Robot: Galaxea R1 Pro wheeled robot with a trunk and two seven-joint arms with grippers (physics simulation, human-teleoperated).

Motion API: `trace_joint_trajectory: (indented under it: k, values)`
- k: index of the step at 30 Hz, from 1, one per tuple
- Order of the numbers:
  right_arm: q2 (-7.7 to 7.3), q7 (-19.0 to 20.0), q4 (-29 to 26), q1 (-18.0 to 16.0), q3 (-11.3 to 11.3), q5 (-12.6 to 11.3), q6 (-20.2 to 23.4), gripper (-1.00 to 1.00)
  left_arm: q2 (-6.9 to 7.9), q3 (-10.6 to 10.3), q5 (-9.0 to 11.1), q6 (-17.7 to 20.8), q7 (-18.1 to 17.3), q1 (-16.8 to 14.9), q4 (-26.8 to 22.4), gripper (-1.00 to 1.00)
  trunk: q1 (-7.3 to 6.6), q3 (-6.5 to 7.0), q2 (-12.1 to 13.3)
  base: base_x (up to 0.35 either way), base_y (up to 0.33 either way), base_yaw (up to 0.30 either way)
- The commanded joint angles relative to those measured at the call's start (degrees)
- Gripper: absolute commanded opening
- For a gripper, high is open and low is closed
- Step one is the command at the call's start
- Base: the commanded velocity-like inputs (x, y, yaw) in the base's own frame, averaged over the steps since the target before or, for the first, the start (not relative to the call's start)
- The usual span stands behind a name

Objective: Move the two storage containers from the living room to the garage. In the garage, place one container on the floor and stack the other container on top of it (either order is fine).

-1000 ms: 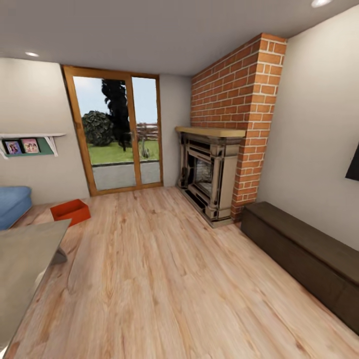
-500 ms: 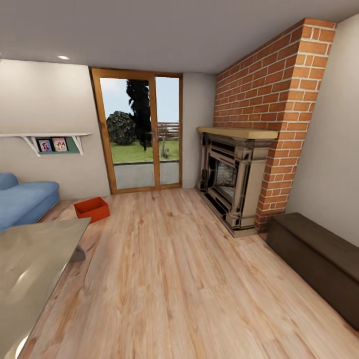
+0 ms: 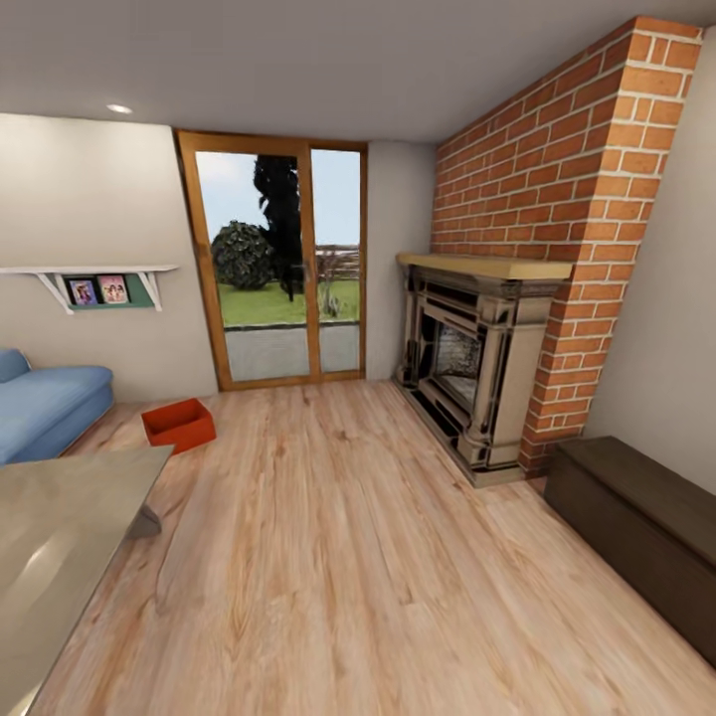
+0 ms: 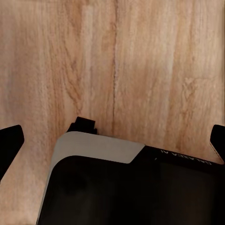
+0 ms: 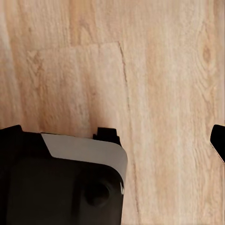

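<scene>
Faintly, unreadable lettering on robot base (image 4: 140,187)

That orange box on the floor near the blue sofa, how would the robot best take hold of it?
Probably by a wall's top edge. The storage container sits upright and open-topped on the wood floor, so a gripper could come down from above and pinch one thin straight wall, one finger inside, one outside. The near long wall faces the robot. It is still far off, so the robot must drive closer.

Head view: high, faces forward and slightly down across plank floor (image 3: 338,557) toward glass door (image 3: 283,268), fireplace (image 3: 472,358) at right. Both wrist views: close, straight down onto planks (image 4: 140,61) (image 5: 154,70). Shared: the floor.
</scene>
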Motion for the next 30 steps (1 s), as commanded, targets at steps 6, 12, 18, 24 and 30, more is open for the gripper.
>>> trace_joint_trajectory:
  k: [6, 12, 18, 24, 30]
  values:
    - [-0.06, -0.22, 0.18, -0.08, 0.43, 0.22, -0.26, 1.00, -0.03, 0.44, -0.01, -0.19, 0.11, -0.04, 0.05, 1.00, 0.04, -0.07, -0.04, 0.320, 0.000, 0.000]
    - [-0.07, -0.25, 0.18, -0.08, 0.41, 0.20, -0.38, 1.00, -0.03, 0.44, -0.01, -0.19, 0.11, -0.04, 0.08, 1.00, 0.04, -0.07, -0.04, 0.319, 0.000, 0.000]
    - [0.00, -0.20, 0.18, -0.08, 0.35, -0.01, -0.25, 1.00, 0.00, 0.44, -0.01, -0.19, 0.11, -0.04, 0.04, 1.00, 0.04, -0.07, -0.04, 0.320, 0.000, 0.000]
    - [-0.06, -0.20, 0.18, -0.08, 0.34, 0.26, -0.17, 1.00, 0.14, 0.46, -0.01, -0.19, 0.11, -0.04, 0.00, 1.00, 0.04, -0.07, -0.04, 0.320, 0.000, 0.000]
    - [-0.07, -0.20, 0.18, -0.08, 0.43, 0.28, -0.25, 1.00, 0.07, 0.44, -0.01, -0.20, 0.11, -0.04, 0.00, 1.00, 0.04, -0.07, -0.04, 0.320, 0.000, 0.000]
